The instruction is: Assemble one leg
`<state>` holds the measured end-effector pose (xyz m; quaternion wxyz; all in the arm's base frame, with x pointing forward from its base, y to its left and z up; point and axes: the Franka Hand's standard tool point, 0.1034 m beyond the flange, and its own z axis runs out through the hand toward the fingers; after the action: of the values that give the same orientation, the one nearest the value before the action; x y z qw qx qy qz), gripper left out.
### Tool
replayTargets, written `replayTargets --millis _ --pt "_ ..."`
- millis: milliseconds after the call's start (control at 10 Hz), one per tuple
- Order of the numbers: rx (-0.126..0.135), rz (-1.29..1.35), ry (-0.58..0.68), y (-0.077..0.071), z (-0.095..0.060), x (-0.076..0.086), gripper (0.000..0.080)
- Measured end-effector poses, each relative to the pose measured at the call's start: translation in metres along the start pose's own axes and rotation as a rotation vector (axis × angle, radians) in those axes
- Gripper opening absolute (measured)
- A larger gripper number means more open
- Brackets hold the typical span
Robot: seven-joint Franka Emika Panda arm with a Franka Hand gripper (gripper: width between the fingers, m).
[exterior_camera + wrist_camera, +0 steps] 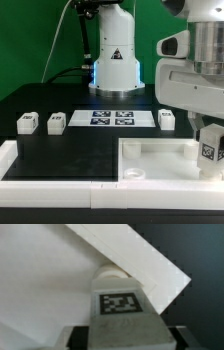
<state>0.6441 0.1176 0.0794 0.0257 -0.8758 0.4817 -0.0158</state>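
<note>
My gripper [208, 148] is shut on a leg [209, 150], a small white peg with a black-and-white tag, and holds it over the corner of the large flat white tabletop [150, 165] on the exterior view's right. In the wrist view the leg [120, 303] stands between my dark fingers [80, 336], and its far end meets the corner of the tabletop [60, 286]. I cannot tell whether it sits in a socket. My gripper [125, 341] grips the leg's near end.
Three more legs lie on the black table: two [27, 122] [56, 122] on the exterior view's left and one [166, 118] on its right. The marker board [112, 119] lies between them. A white rail [40, 170] borders the front left. The robot base [112, 65] is behind.
</note>
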Motion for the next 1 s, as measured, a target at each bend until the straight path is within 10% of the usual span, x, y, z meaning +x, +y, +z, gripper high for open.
replayTargets --millis 200,400,600,1000 --pt "0.001 0.033 -0.003 0.0004 0.0001 0.0003 0.0294" --pt "0.006 -0.049 -0.003 -0.0006 0.0001 -0.0008 0.0552" --pt "0.014 -0.323 0.003 -0.0011 -0.0006 -0.0023 0.0629" --pt "-0.001 -0.952 0.01 -0.0038 -0.0001 -0.0092 0.0649"
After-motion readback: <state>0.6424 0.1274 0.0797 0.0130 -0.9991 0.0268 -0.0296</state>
